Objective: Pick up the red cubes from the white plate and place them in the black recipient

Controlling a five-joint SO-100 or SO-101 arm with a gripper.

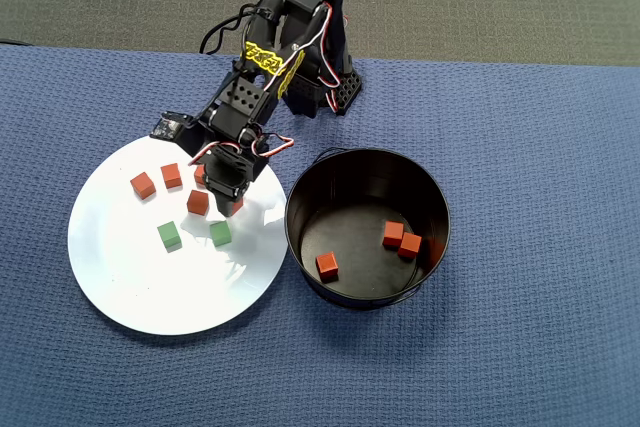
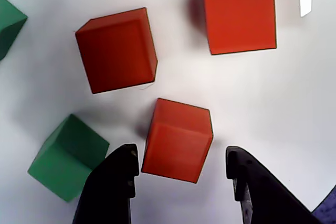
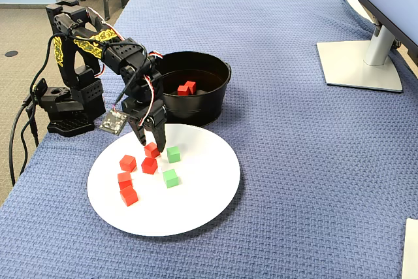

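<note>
My gripper [image 2: 181,156] is open and low over the white plate [image 1: 150,287], its two black fingers on either side of one red cube [image 2: 177,140]. That cube lies on the plate between the jaws, with the left finger close to its edge. Two more red cubes [image 2: 116,50] [image 2: 239,14] lie just beyond it. In the fixed view the gripper [image 3: 151,143] straddles the same cube [image 3: 151,151], with several other red cubes [image 3: 124,180] to its left. The black pot [image 1: 360,177] stands right of the plate and holds three red cubes [image 1: 327,266].
Two green cubes [image 1: 169,236] [image 1: 221,234] lie on the plate close to the gripper; one [image 2: 68,157] sits just left of the left finger. The arm's base [image 1: 320,67] stands behind plate and pot. A monitor stand [image 3: 359,63] is at the far right.
</note>
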